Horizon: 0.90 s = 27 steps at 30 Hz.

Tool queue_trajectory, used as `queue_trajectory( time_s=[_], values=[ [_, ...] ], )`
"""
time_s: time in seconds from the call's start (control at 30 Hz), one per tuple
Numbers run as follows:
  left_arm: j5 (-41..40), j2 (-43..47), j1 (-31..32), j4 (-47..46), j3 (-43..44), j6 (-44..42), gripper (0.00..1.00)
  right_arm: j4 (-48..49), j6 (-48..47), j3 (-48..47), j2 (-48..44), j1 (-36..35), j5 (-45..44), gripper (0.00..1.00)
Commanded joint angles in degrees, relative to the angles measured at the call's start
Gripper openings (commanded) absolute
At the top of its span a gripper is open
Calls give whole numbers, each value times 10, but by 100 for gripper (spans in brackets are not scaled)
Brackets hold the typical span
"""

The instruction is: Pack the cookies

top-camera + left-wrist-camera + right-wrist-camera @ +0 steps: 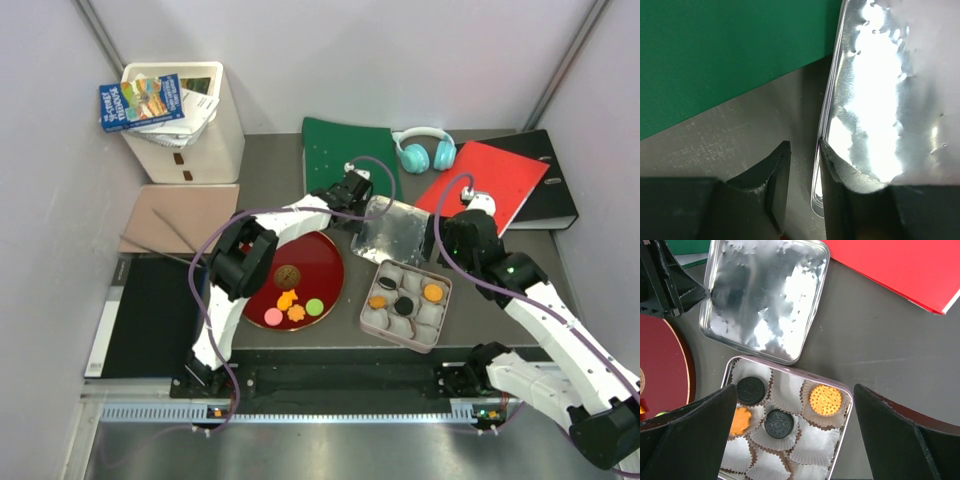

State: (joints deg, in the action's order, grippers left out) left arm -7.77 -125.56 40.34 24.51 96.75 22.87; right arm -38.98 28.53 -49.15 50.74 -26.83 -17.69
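The top external view looks down from above and behind the arm bases, taking in the whole worktop (270, 190). The left wrist view sits very close behind the left tool (804, 150), facing the silver lid (880, 100) at its rim. The right wrist view looks straight down from higher, past the right tool (795, 390), and all three views share that lid.

The dark grey table (270, 170) carries a red plate (322, 248) at centre, with a tin (447, 300) at its 3 o'clock. A silver lid (392, 230) lies at the plate's 1 o'clock. A green folder (335, 150), headphones (424, 148) and a red folder (500, 175) lie from 12 to 2.

End effector (804, 150) beside silver lid (880, 100)
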Motion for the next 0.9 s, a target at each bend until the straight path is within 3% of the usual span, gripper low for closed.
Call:
queue_trajectory(
  time_s=[0.0, 0.23, 0.4, 0.67, 0.87],
  values=[
    [15, 20, -1, -27, -26, -5, 34, 16, -4, -5, 1, 6, -1, 99],
    [60, 17, -1, -43, -49, 3, 31, 13, -1, -5, 1, 6, 1, 99],
    [74, 27, 1, -43, -67, 5, 0, 9, 2, -8, -6, 7, -1, 99],
    [68, 104, 1, -46, -91, 3, 0, 9, -2, -32, -11, 6, -6, 99],
    [53, 154, 1, -42, -39, -5, 0, 13, -8, -65, -6, 6, -9, 99]
  ],
)
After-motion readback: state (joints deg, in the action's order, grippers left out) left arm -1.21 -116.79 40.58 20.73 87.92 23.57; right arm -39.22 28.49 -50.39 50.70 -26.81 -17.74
